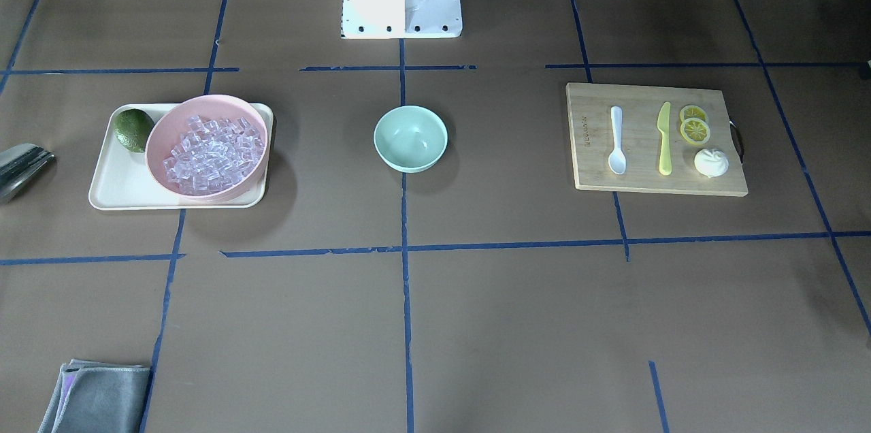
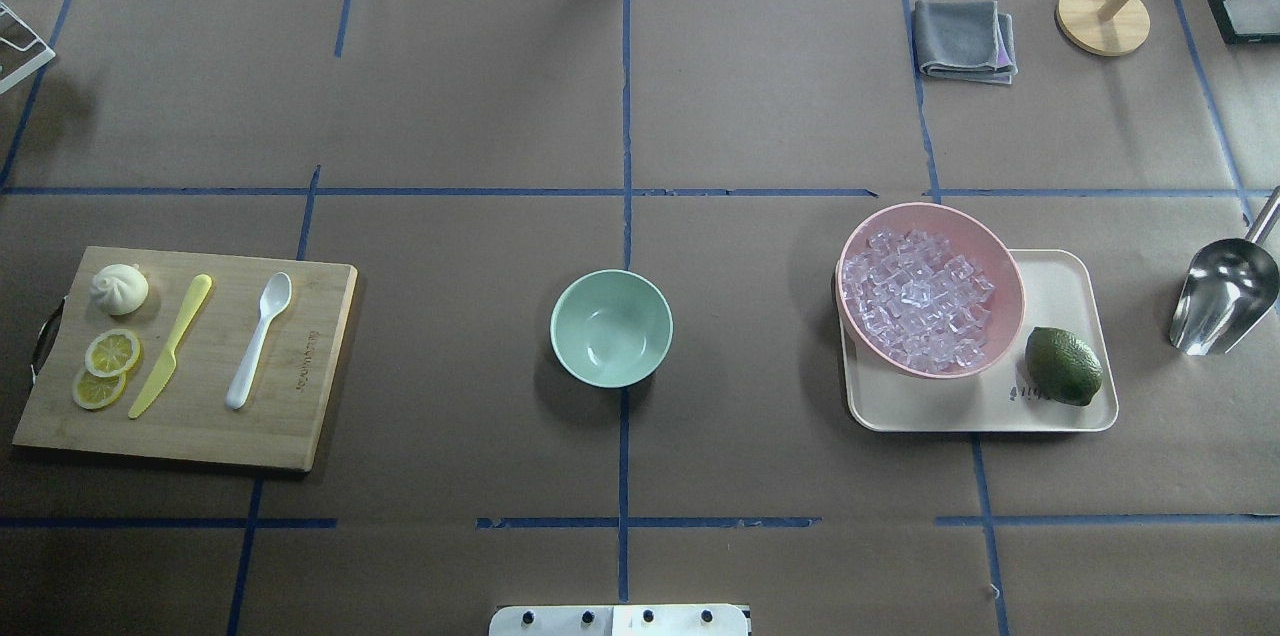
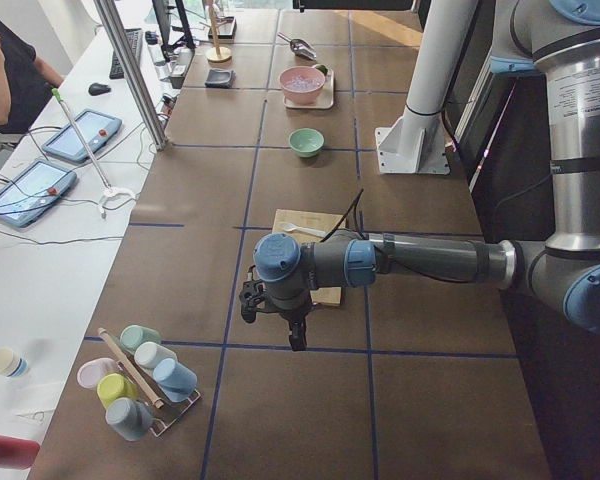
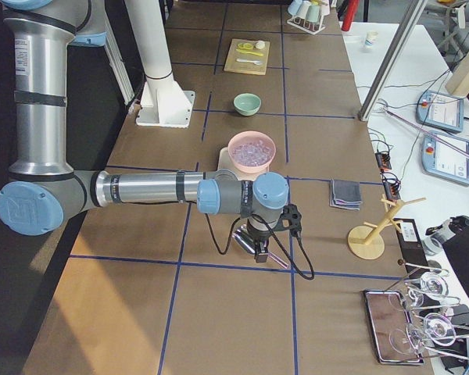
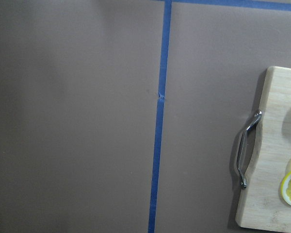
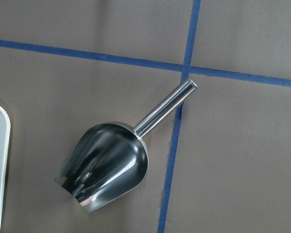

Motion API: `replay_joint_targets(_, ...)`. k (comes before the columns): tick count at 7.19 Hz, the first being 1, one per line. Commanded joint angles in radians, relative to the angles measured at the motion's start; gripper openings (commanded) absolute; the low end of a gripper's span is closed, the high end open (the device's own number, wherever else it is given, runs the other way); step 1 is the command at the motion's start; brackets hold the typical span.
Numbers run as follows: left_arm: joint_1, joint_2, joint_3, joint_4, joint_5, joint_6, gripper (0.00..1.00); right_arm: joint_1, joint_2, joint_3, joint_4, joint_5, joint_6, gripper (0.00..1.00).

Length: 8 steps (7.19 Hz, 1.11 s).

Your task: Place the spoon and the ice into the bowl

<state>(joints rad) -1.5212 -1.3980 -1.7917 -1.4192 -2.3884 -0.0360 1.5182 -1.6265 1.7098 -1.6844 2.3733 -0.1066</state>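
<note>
- 1 spoon (image 2: 258, 341), white, lies flat on the board (image 2: 300, 416) at the table's left end, scoop pointing away from the robot.
- Beside it on the same board are 1 yellow-green knife (image 2: 172, 344), 2 lemon slices (image 2: 112, 352) that overlap, and 1 white bun (image 2: 119, 288).
- A brand is burned along the board's edge nearest the spoon, too small to read.
- 1 mint bowl (image 2: 611, 328) stands empty at the table's middle, on the blue tape line, well apart from the spoon and the ice.
- The ice (image 2: 915, 301) is a heap of clear cubes, too many to count, all in 1 pink bowl (image 2: 1005, 261).
- The pink bowl sits on 1 cream tray (image 2: 1060, 276) with 1 avocado (image 2: 1063, 366); the print on the tray by the avocado is unreadable.
- 1 steel scoop (image 2: 1225, 296) lies just right of the tray, and 1 folded grey cloth (image 2: 963, 38) lies farther off.
- The left gripper (image 3: 294, 338) hangs above the table off the board's handle end; I cannot tell whether its fingers are spread.
- The right gripper (image 4: 259, 251) hangs over the scoop; I cannot tell there either.
</note>
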Motion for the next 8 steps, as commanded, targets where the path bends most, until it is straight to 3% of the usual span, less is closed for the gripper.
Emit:
replay_joint_targets(1, -0.010, 0.011, 0.000, -0.027, 0.003, 0.048, 1.00, 0.011, 0.016, 0.007, -0.044, 0.007, -0.001, 1.00)
replay_joint_targets(3, -0.013, -0.001, 0.008, -0.015, 0.003, 0.061, 1.00, 0.011, 0.014, 0.007, -0.041, 0.007, -0.002, 1.00)
replay_joint_targets(5, -0.013, 0.002, -0.017, -0.024, 0.087, 0.059, 1.00, 0.011, 0.007, 0.014, -0.035, 0.011, -0.004, 1.00)
replay_joint_targets(8, -0.013, 0.011, -0.028, -0.033, 0.087, 0.073, 1.00, 0.011, -0.004, 0.017, -0.031, 0.027, -0.004, 1.00)
